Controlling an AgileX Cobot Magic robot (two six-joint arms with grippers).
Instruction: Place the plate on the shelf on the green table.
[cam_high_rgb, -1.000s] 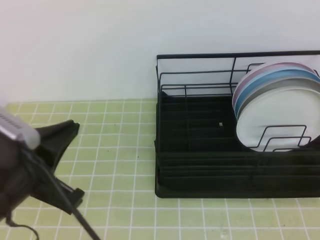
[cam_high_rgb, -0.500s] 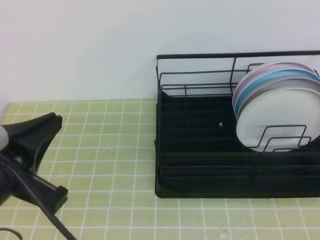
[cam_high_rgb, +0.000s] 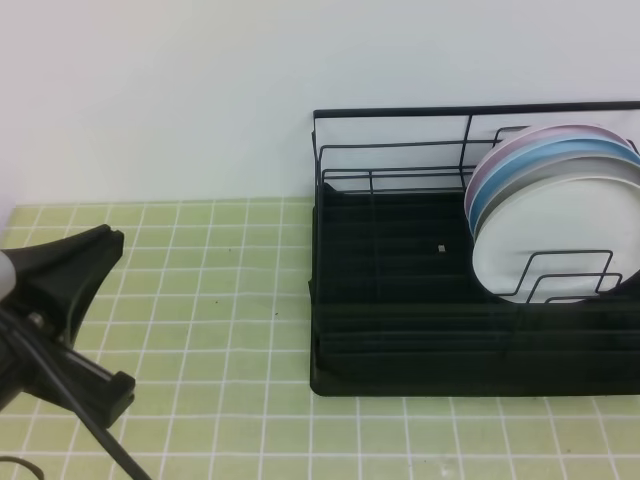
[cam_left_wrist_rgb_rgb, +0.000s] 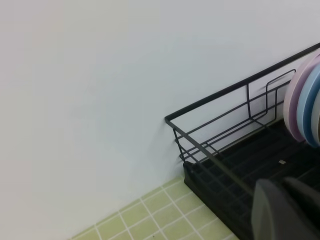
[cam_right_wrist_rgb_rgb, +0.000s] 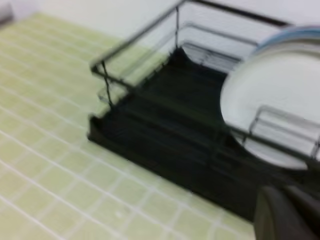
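Note:
The plain white plate (cam_high_rgb: 555, 235) stands upright at the front of a row of plates in the right end of the black wire shelf (cam_high_rgb: 400, 300). The shelf sits on the green table (cam_high_rgb: 230, 300). My left gripper (cam_high_rgb: 118, 312) is at the far left above the tiles, open and empty, well apart from the shelf. In the right wrist view the plate (cam_right_wrist_rgb_rgb: 265, 95) leans behind a wire loop, and only a dark blur of my right gripper (cam_right_wrist_rgb_rgb: 287, 214) shows at the bottom right. The right gripper is out of the exterior view.
Behind the white plate stand a greyish-white plate, a light blue plate (cam_high_rgb: 545, 158) and a pink plate (cam_high_rgb: 520, 140). A white wall (cam_high_rgb: 200, 90) rises right behind the table. The shelf's left half (cam_left_wrist_rgb_rgb: 235, 160) holds no dishes.
My left gripper drew back to the left between one second and half a second ago. It has stayed still since. The plates and the shelf have not moved.

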